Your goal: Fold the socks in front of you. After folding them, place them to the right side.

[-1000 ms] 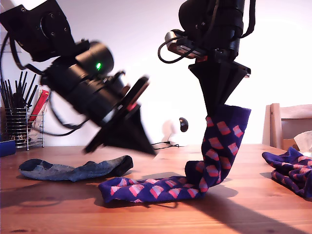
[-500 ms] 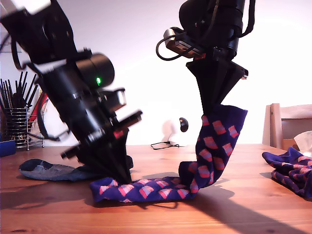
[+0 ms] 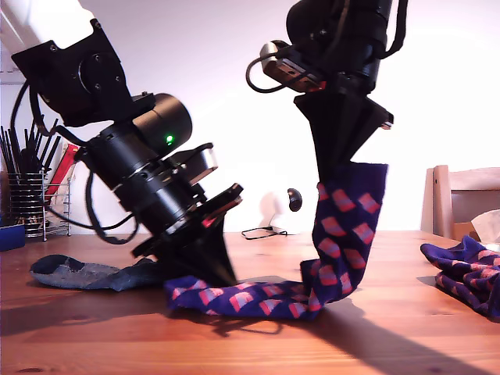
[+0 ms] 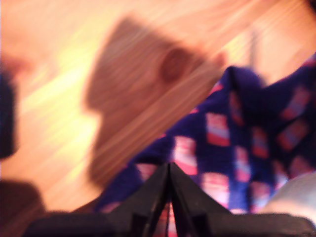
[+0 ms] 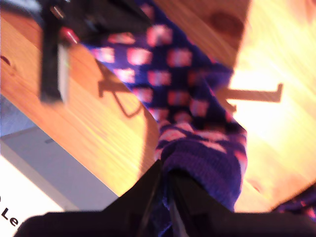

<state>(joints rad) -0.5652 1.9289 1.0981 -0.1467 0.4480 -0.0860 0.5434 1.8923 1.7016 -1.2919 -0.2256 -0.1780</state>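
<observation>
A navy-purple sock with red-pink checks [image 3: 344, 226] hangs by one end from my second gripper [image 3: 334, 176], which is shut on it above the table [image 3: 406, 336]. The sock's other end lies flat on the wood, and my first gripper [image 3: 221, 277] is down on that end, shut on it. The first wrist view shows closed fingertips [image 4: 169, 170] at the checked sock [image 4: 247, 143]. The second wrist view looks down along the hanging sock [image 5: 187, 94] from my second gripper [image 5: 165, 170]. A plain grey-blue sock [image 3: 86, 273] lies at the exterior view's left. Another checked sock [image 3: 465, 273] is bunched at the exterior view's right.
A wire rack of utensils [image 3: 31, 199] and a blue box [image 3: 12, 236] stand at the exterior view's far left. A wooden chair back [image 3: 461, 195] rises behind the table at the exterior view's right. A black cable [image 3: 262, 231] lies at the table's back.
My first gripper swung down onto the flat end of the checked sock and shifted it toward the exterior view's right. My second gripper kept the other end raised, drifting slightly left.
</observation>
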